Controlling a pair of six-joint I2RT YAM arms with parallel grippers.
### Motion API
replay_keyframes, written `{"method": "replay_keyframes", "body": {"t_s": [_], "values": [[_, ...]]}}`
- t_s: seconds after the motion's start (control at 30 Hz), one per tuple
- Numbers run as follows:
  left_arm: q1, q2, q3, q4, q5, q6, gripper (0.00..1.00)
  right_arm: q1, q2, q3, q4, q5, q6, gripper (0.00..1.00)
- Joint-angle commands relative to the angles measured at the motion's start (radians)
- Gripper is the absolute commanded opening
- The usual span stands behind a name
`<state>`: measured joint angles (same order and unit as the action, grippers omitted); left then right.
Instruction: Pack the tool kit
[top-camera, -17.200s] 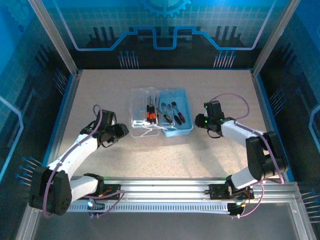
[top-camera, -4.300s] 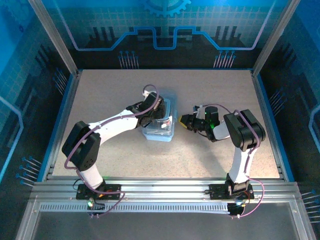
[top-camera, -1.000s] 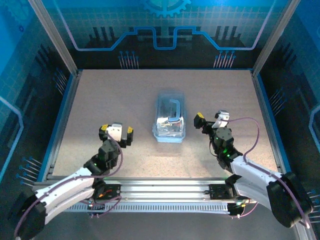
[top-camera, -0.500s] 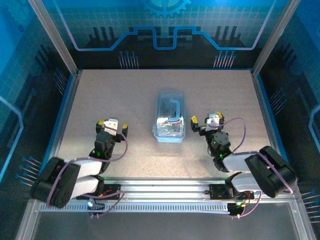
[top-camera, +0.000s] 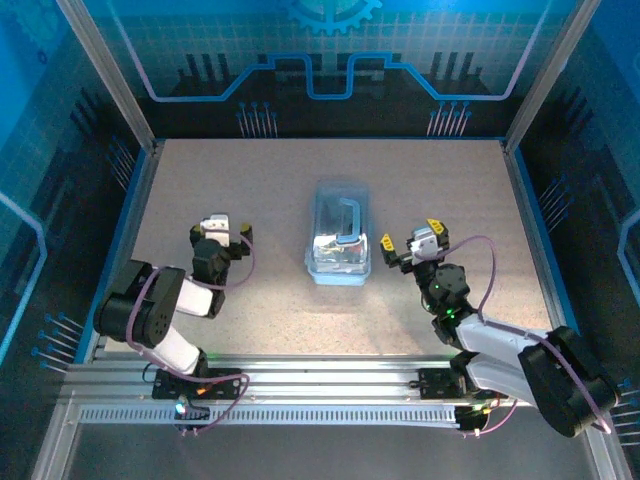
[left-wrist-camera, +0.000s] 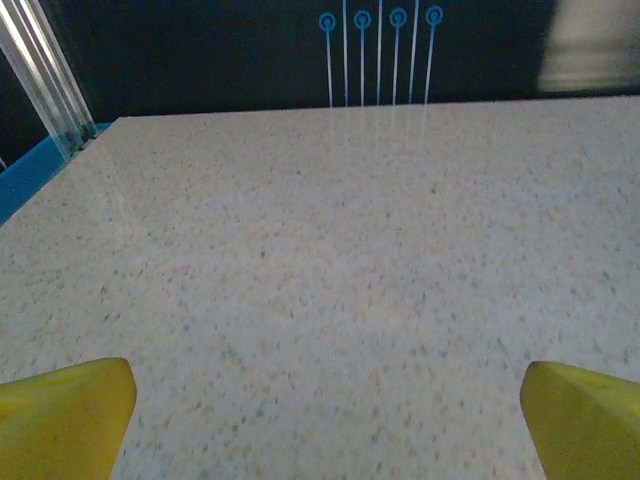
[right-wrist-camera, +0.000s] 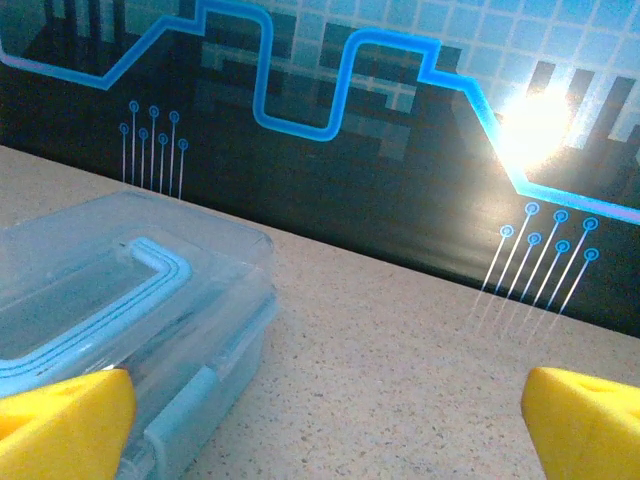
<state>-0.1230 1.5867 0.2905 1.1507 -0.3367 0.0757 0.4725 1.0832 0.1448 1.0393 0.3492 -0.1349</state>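
One case to pack, and by the look of it already packed: tool kit (top-camera: 340, 240) in the middle of the tabletop (top-camera: 240, 170), clear lid down over the tray, blue handle (top-camera: 347, 222) lying flat on top. Under the lid, only glare and dim shapes, with no telling one tool from another. Nothing loose lying around the case.

Judged as the closing stage of the task, with little left beyond making sure of the latch. In the right wrist view, a pale tab (right-wrist-camera: 185, 405) on the case's near side wall, perhaps that latch; snapped home or not, impossible to tell. If not fastened, a push on that tab called for, most easily from the right side; if fastened, only a retreat of both arms.

Left jaws: to the left of the case and well apart from it, spread to the full, yellow fingertips (left-wrist-camera: 60, 400) at either edge of the left wrist view with bare tabletop between. Holding nothing, touching nothing.

Right jaws: near the right side of the case, not touching it judging by the top view, spread just as wide, yellow fingertips (right-wrist-camera: 60, 415) flanking a corner of the case ahead. Nothing pinched.
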Motion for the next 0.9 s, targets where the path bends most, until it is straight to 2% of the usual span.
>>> {"method": "replay_keyframes", "body": {"t_s": [0.0,0.1,0.2,0.3,0.37,0.47,0.57,0.7,0.8,0.83,0.87], "values": [[0.029,-0.027,0.052,-0.138,-0.017,-0.063,1.00,-0.027,-0.048,0.005,-0.054,-0.037,-0.017,1.00],[0.034,-0.028,0.055,-0.143,-0.011,-0.066,0.99,-0.053,-0.109,-0.016,-0.105,-0.029,-0.017,1.00],[0.034,-0.027,0.056,-0.143,-0.011,-0.067,0.99,-0.126,-0.189,-0.039,-0.201,-0.050,0.026,1.00],[0.034,-0.027,0.056,-0.144,-0.009,-0.067,0.99,-0.177,-0.267,-0.039,-0.355,-0.196,-0.032,1.00],[0.036,-0.027,0.056,-0.145,-0.011,-0.067,0.99,-0.208,-0.265,-0.060,-0.352,-0.289,-0.080,1.00],[0.035,-0.028,0.056,-0.145,-0.010,-0.067,0.99,-0.256,-0.152,-0.113,-0.127,-0.261,-0.039,1.00],[0.036,-0.029,0.057,-0.145,-0.010,-0.067,0.99,-0.301,0.052,-0.102,0.044,-0.293,0.014,1.00],[0.036,-0.028,0.058,-0.147,-0.008,-0.068,0.99,-0.313,0.352,-0.079,0.364,-0.269,0.024,1.00],[0.037,-0.029,0.059,-0.150,-0.004,-0.069,0.99,-0.307,0.527,0.026,0.375,-0.200,0.019,1.00],[0.037,-0.029,0.060,-0.151,-0.003,-0.070,0.99,-0.288,0.504,0.051,0.303,-0.156,0.009,1.00],[0.038,-0.030,0.060,-0.154,-0.003,-0.071,1.00,-0.296,0.485,0.067,0.245,-0.173,0.016,1.00]]}}
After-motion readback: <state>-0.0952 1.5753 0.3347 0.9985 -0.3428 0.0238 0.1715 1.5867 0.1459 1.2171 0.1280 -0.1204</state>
